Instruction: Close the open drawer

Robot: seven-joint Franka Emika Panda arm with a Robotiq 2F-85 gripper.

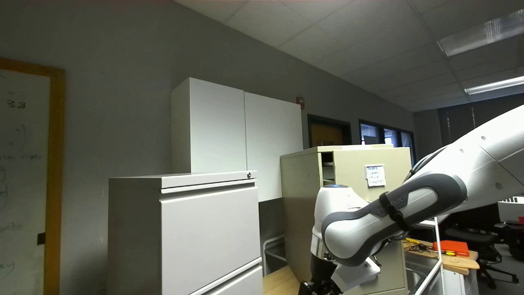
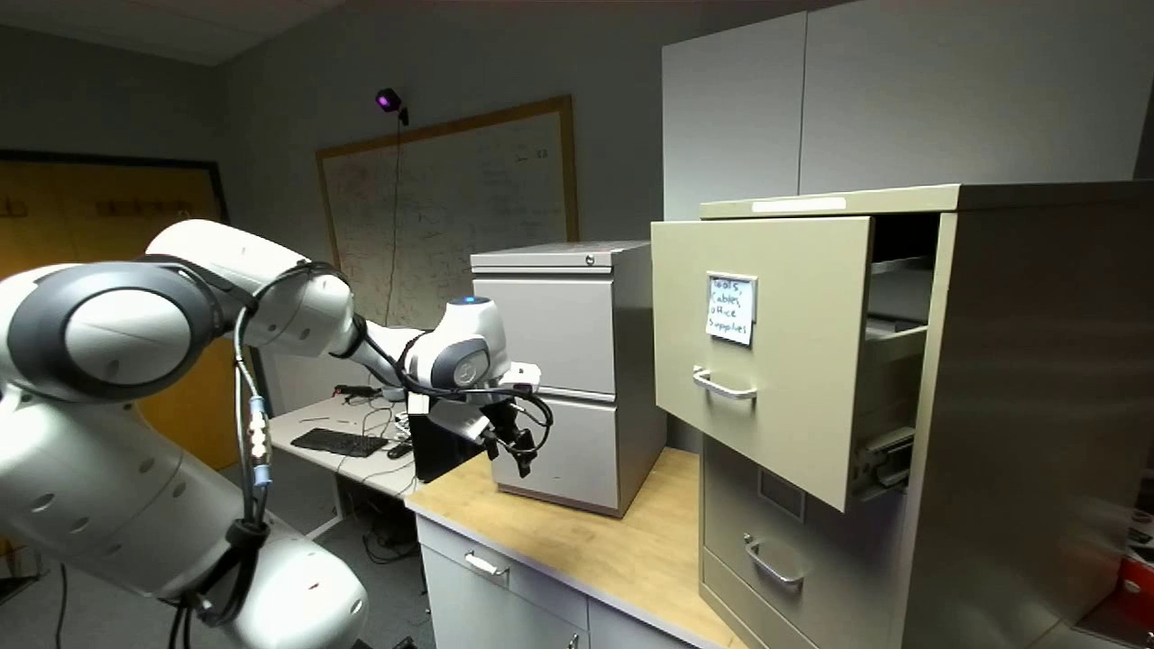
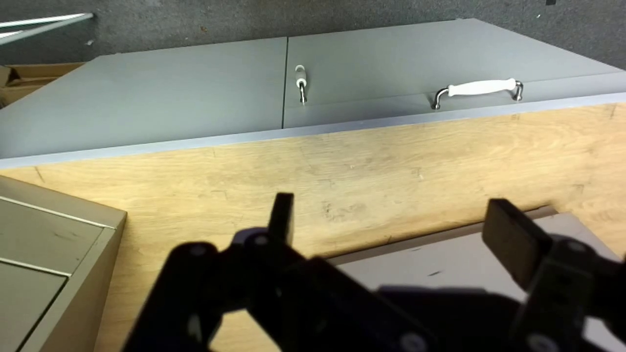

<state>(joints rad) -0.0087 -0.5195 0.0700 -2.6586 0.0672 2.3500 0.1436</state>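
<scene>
Far L in an exterior view: brown door (image 2: 81,239), partly behind the big white arm (image 2: 180,523), which has cables (image 2: 259,442) strapped along it. Next, a desk (image 2: 302,419) w/ keyboard (image 2: 340,443) & mouse (image 2: 399,449); wood-framed whiteboard (image 2: 451,198), faintly scribbled on, on the wall (image 2: 622,135). Then the gripper (image 2: 508,457) at the arm's end, tips down, in line w/ the grey cabinet (image 2: 545,333) behind it; can't tell how near. Its fingers (image 3: 281,215) are spread wide in the wrist view, wood counter (image 3: 362,161) showing btwn them. Grey cabinet stands upright on that counter, drawer fronts flush.

R of it, the drawer (image 2: 802,342): top one of the tall tan cabinet (image 2: 1037,406), sticking partway out, apart from the gripper. Dark gap & metal rail (image 2: 888,451) visible along its R side from here; gap shows in both exterior views. Front carries a handwritten label (image 2: 730,308) ("Tools, Cables, Office Supplies") w/ a metal handle (image 2: 724,386) below. Lower drawer (image 2: 811,541) under it sits flush. White wall cabinet (image 2: 947,99) up behind, partly hidden by the tan one. Far R, low, smth red (image 2: 1134,577), cut off by the edge, can't ID.
</scene>
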